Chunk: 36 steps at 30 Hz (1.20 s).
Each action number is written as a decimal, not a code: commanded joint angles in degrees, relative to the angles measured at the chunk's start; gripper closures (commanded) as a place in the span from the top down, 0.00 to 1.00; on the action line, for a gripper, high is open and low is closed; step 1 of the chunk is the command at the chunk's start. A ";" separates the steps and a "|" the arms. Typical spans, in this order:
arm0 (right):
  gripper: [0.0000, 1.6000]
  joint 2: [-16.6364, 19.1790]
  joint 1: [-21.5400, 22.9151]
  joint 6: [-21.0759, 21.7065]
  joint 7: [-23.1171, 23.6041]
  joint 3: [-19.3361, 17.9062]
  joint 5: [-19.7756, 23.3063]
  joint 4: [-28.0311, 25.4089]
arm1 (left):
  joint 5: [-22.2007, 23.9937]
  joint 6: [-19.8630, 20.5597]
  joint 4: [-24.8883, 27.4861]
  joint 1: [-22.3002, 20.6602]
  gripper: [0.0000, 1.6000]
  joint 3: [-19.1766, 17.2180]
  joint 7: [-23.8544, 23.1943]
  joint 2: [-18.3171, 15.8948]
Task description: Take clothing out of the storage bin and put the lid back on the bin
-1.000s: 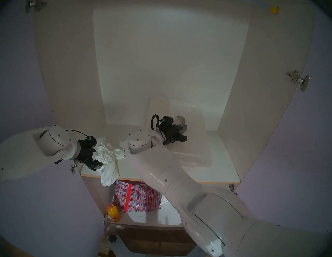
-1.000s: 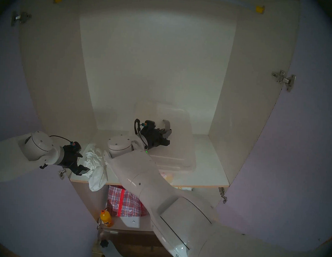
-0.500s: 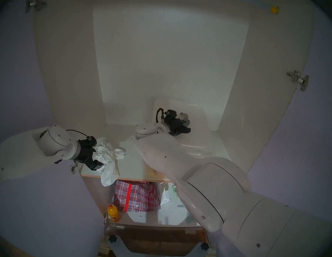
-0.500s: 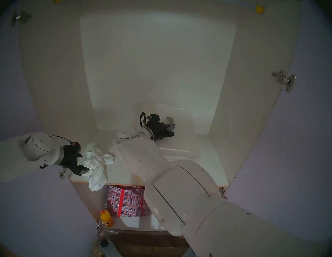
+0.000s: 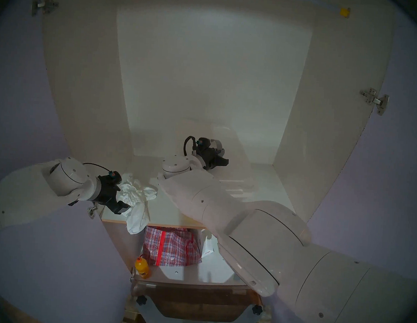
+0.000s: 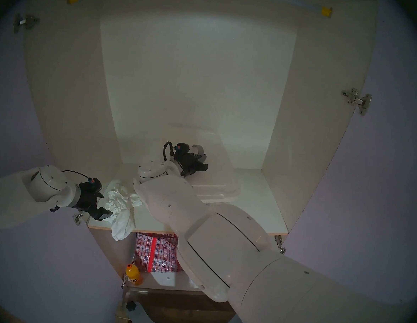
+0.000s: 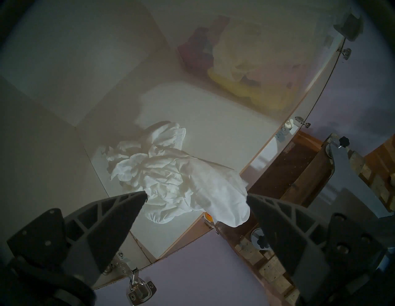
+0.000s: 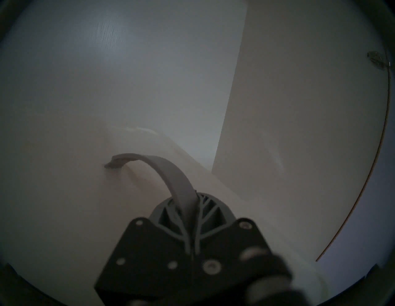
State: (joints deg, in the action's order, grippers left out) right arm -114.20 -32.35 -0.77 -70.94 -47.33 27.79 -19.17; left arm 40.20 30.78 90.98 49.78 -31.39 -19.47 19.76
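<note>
White garment (image 5: 136, 199) on shelf (image 5: 164, 211)

A red-checked bag (image 5: 172, 246) sat on the lower shelf (image 5: 189, 275), an orange bottle (image 5: 142, 268) at its front left corner, a white bag (image 5: 208, 247) beside it.

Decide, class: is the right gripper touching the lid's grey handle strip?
Touching. The right wrist view shows the right gripper shut on the grey handle strip of the lid.

Dim hazy light, dark fisheye rims, right wrist view blurred
</note>
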 commanded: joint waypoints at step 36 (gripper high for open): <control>0.00 -0.80 8.07 3.73 1.88 -1.95 9.42 2.47 | 0.01 -0.26 0.26 -1.18 1.00 -0.87 0.14 -0.16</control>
State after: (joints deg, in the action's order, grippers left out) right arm -114.34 -26.38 2.45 -70.25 -50.46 37.77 -16.01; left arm 40.21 30.78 90.90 49.78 -31.27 -19.36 19.76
